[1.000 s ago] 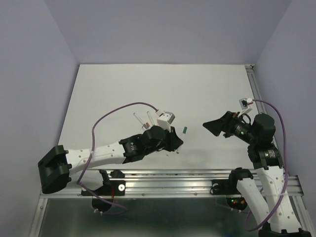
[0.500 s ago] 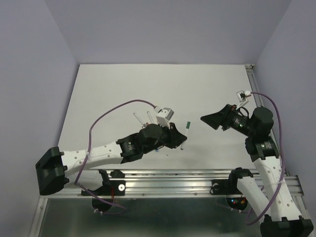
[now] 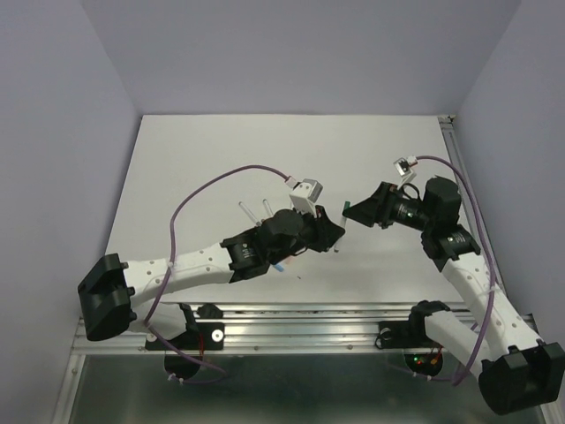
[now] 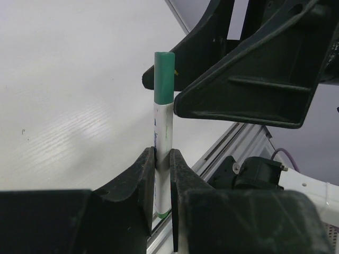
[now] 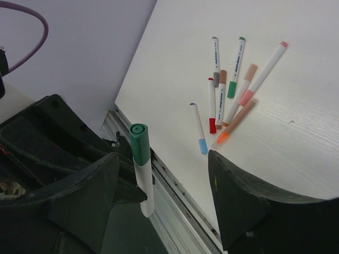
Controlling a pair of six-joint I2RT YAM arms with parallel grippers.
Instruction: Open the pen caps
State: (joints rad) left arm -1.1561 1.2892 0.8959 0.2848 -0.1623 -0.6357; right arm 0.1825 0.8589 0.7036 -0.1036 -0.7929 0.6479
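Note:
My left gripper (image 4: 162, 159) is shut on a white pen barrel (image 4: 162, 132) and holds it off the table. The pen's green cap (image 4: 164, 76) is on and points at my right gripper (image 5: 163, 156). That gripper is open, one finger on each side of the green cap (image 5: 140, 144), with a clear gap on the right side. In the top view the two grippers (image 3: 334, 234) (image 3: 349, 210) meet above the table's near middle. Several more pens (image 5: 228, 90) lie on the white table with red (image 5: 212, 126), blue (image 5: 203, 146), green and pink caps on.
A metal rail (image 3: 309, 314) runs along the table's near edge, below the held pen. Purple walls close in the table (image 3: 221, 159) on three sides. My left arm's purple cable (image 3: 212, 190) arcs over the left half.
My left gripper has carried the pen right and away from the rail. My right gripper has swung left to meet it and its jaws have narrowed around the green cap.

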